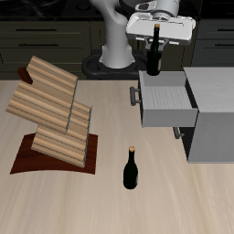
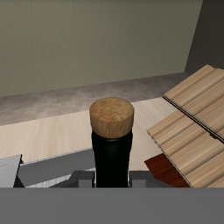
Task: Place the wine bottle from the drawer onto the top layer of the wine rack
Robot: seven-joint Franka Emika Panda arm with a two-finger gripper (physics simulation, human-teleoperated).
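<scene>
Transport step. Pincer grips the bottle by its neck, upright, lifted clear above the open drawer, cork up. Rack sits well apart at about 8 o'clock from the bottle across the table; its top layer is bare. A second bottle stands near the table's front. Next move, I judge: carry over, tilt the bottle to lie along the ribs, lower gently so it doesn't roll off.
</scene>
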